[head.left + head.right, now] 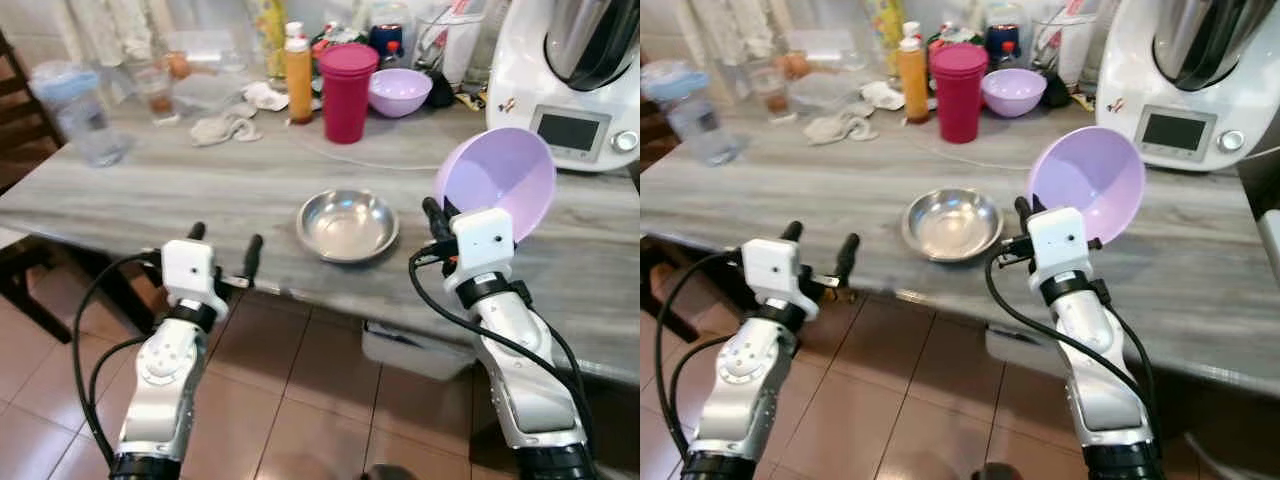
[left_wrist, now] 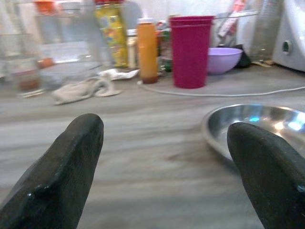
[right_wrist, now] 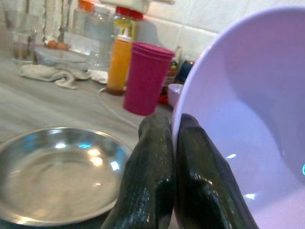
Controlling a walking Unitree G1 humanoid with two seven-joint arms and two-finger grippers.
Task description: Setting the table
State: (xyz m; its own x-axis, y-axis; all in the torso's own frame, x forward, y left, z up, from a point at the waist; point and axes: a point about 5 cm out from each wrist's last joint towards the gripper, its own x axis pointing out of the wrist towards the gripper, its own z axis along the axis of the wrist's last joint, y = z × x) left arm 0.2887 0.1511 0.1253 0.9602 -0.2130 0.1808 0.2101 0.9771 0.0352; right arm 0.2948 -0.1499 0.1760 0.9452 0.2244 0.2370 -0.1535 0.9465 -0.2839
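A lilac plastic bowl (image 1: 498, 180) hangs tilted on its side above the grey wood-grain table (image 1: 200, 185), its rim pinched by my right gripper (image 1: 437, 222), which is shut on it; the wrist view shows the fingers (image 3: 157, 176) clamping the bowl's rim (image 3: 248, 124). To its left a steel bowl (image 1: 347, 225) rests near the table's front edge. My left gripper (image 1: 224, 245) stands open at the table's front edge, left of the steel bowl (image 2: 257, 124), holding nothing. A second lilac bowl (image 1: 400, 91) sits at the back.
A magenta cup stack (image 1: 346, 92), an orange bottle (image 1: 298, 74), a crumpled cloth (image 1: 226, 126) and glass jars (image 1: 80, 115) crowd the back. A white kitchen machine (image 1: 570, 80) stands at the back right. A dark chair (image 1: 20, 150) is at the left.
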